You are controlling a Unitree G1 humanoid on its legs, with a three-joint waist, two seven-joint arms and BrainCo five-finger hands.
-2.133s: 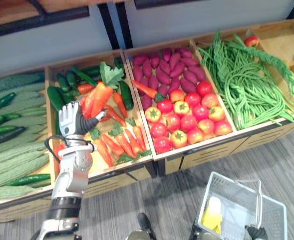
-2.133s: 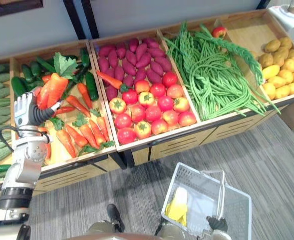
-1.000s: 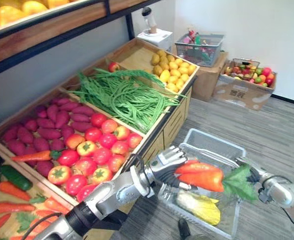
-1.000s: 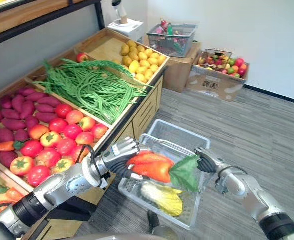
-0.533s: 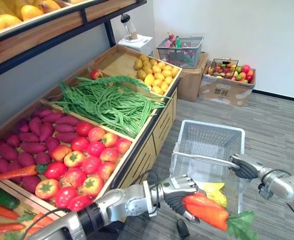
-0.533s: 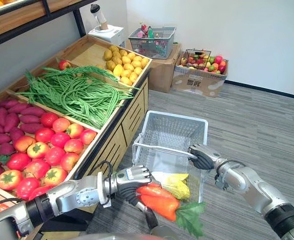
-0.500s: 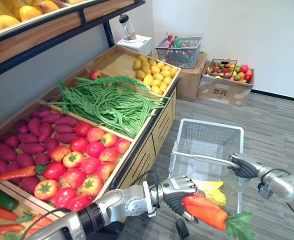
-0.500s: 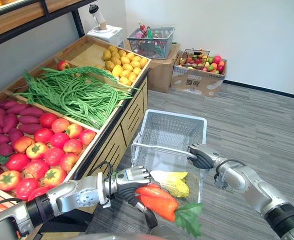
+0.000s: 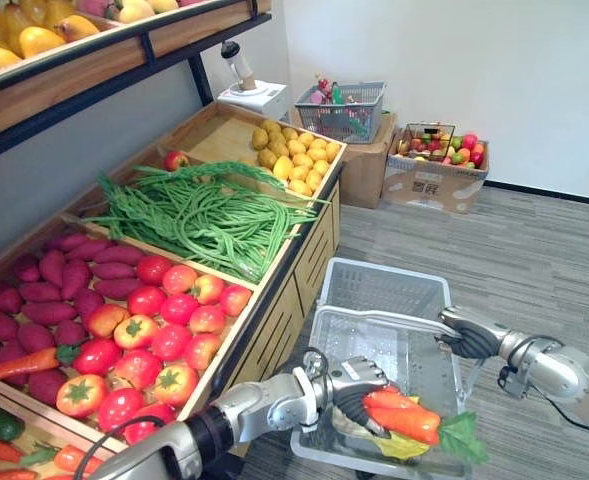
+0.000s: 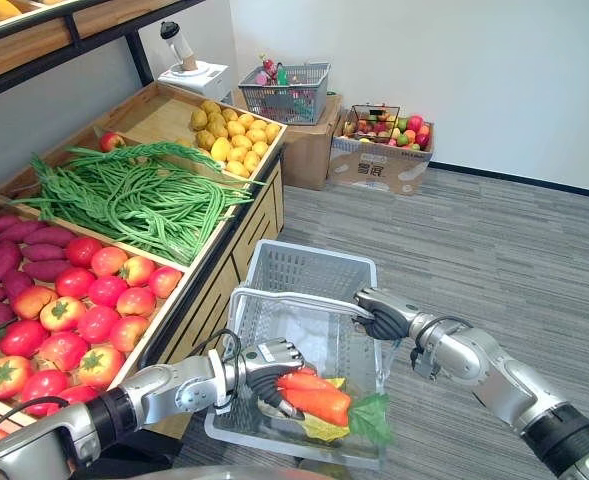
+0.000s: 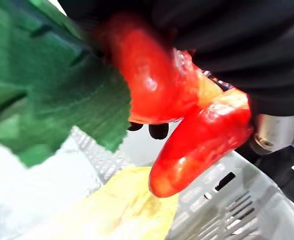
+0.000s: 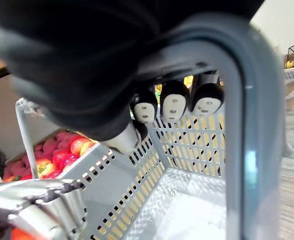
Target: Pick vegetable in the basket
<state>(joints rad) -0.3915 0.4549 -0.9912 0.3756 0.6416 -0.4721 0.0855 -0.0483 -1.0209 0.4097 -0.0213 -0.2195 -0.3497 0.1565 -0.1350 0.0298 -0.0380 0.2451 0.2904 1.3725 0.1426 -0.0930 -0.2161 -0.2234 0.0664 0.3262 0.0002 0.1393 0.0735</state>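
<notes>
My left hand (image 10: 269, 370) is shut on a bunch of orange-red carrots (image 10: 319, 398) with green leaves (image 10: 374, 418). The bunch hangs low inside the pale grey plastic basket (image 10: 304, 252), at its near end. Beneath it on the basket floor lies a yellow-green leafy vegetable (image 9: 399, 447). In the left wrist view the carrots (image 11: 196, 135) and leaves (image 11: 47, 100) hang just above that yellow vegetable (image 11: 122, 205). My right hand (image 10: 384, 315) is shut on the basket's handle (image 10: 294, 297) and holds the basket above the floor; its fingers (image 12: 174, 105) curl round the handle (image 12: 241, 140).
The wooden produce stand on the left holds tomatoes (image 9: 164, 320), purple sweet potatoes (image 9: 64, 270), long green beans (image 9: 204, 215) and yellow potatoes (image 9: 294, 160). A cardboard box of fruit (image 9: 439, 165) and a small basket (image 9: 344, 105) stand by the far wall. Grey floor lies to the right.
My left hand has brought the carrots from the carrot bin on the stand down inside the basket, over the yellow vegetable. The view has shifted. My right hand still holds the handle.
</notes>
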